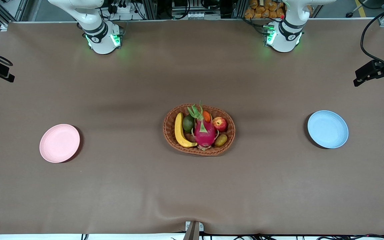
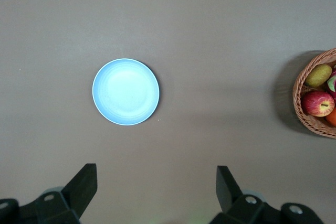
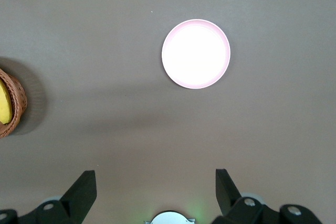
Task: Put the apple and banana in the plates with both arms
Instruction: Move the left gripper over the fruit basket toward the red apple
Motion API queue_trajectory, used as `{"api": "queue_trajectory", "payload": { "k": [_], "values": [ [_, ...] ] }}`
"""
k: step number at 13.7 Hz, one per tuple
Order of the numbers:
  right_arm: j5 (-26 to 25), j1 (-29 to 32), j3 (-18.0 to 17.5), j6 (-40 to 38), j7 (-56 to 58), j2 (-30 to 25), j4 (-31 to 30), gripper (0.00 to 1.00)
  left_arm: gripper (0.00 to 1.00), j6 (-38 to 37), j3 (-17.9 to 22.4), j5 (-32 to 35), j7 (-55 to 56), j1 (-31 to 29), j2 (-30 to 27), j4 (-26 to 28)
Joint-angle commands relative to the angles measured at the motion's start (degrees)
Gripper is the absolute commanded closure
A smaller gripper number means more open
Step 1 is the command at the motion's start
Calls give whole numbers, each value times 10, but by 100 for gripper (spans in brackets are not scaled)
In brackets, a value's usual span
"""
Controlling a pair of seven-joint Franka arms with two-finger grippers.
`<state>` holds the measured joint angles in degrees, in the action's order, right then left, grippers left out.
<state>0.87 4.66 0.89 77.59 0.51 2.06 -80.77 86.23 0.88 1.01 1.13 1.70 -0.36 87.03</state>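
Both arms wait high up: the left pincer (image 2: 156,192) hangs spread and empty over bare counter (image 1: 192,186) near the blue plate (image 1: 327,129), the right pincer (image 3: 155,195) likewise near the pink plate (image 1: 59,143). Apple (image 1: 219,124) and banana (image 1: 180,130) lie in the basket (image 1: 172,115) mid-counter.

1. A brown worktop (image 1: 192,186) is carrying everything.
2. A wicker basket (image 1: 170,131) is sitting at the middle of the worktop, holding several fruits.
3. A magenta dragon fruit (image 1: 204,132) is lying in the middle of the basket, its green leaves pointing toward the bases.
4. A green avocado (image 1: 188,123) is resting just beside the dragon fruit, toward the right arm's end.
5. A small orange fruit (image 1: 206,116) is sitting by the dragon fruit's leaves.
6. An olive-brown fruit (image 1: 221,140) is lying at the basket's nearer edge.
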Motion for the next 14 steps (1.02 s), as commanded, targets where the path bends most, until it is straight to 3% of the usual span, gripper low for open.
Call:
{"api": "queue_trajectory", "payload": {
  "k": [1,6,14],
  "values": [
    [-11,-4,-2,-2,-3,2,6,0,0,-7,-2,9,-9,0,0,-4],
    [-11,-4,-2,-2,-3,2,6,0,0,-8,-2,2,-10,-6,2,-2],
    [-11,-4,-2,-2,-3,2,6,0,0,-2,-20,-28,-24,21,72,7]
  ]
}}
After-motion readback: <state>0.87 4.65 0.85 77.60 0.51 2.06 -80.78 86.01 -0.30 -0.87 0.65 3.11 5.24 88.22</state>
